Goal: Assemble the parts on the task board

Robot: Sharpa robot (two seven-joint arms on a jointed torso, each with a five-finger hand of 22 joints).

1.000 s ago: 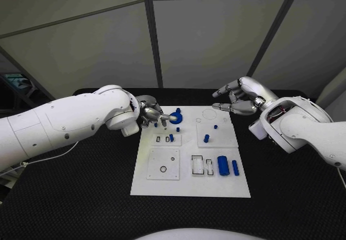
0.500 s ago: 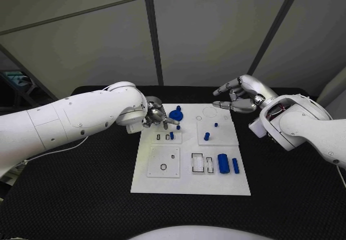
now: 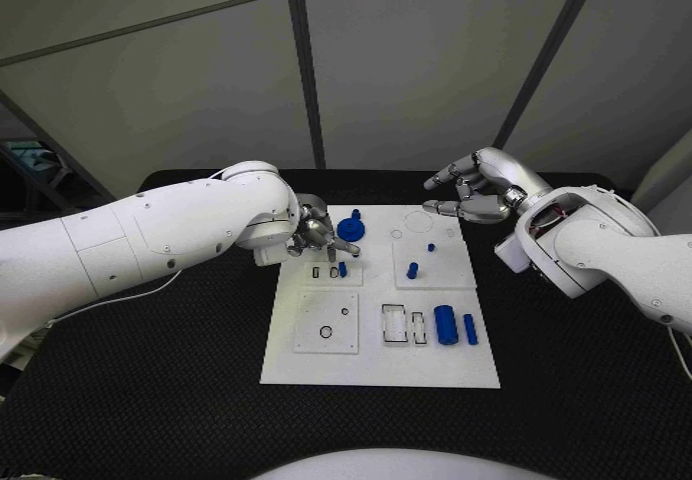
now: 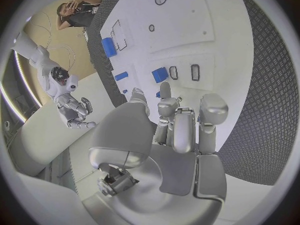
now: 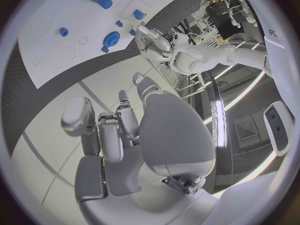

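Left hand (image 3: pixel 320 238) fingers curled over task board (image 3: pixel 378 360), empty.

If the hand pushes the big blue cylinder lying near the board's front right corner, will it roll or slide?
The big blue cylinder lies on its side on the flat white task board, so a sideways push would probably roll it. Pushed along its length, it would more likely slide. It looks like solid, stiff plastic, probably light.
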